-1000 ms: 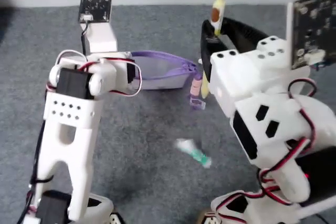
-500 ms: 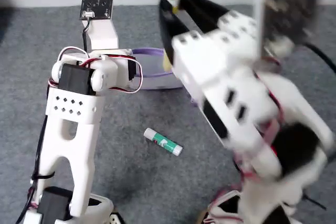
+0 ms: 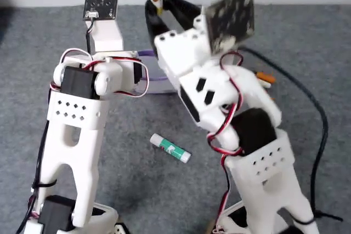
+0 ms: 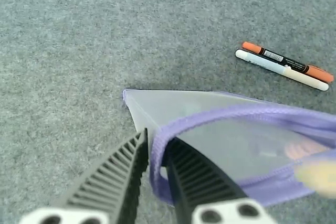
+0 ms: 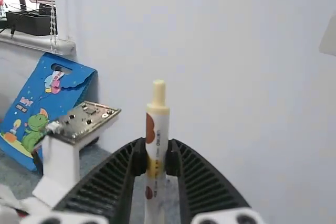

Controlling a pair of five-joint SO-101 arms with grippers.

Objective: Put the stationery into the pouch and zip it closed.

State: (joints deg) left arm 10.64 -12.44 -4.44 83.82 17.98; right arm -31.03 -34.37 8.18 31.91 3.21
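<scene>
Carpet [image 3: 137, 190], glue stick [image 3: 170, 148], left end effector [image 4: 156, 142] pinching pouch [image 4: 220, 124], right end effector [image 5: 156, 150] holding pen [image 5: 157, 103]

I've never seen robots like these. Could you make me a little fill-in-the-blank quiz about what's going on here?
1. The left pincer is shut on the ____ rim of the pouch.
2. The right pincer is shut on a yellow ____.
3. The white glue stick has a ____ label.
4. ____ markers lie side by side on the table.

Missing words: purple; pen; green; two.
</scene>
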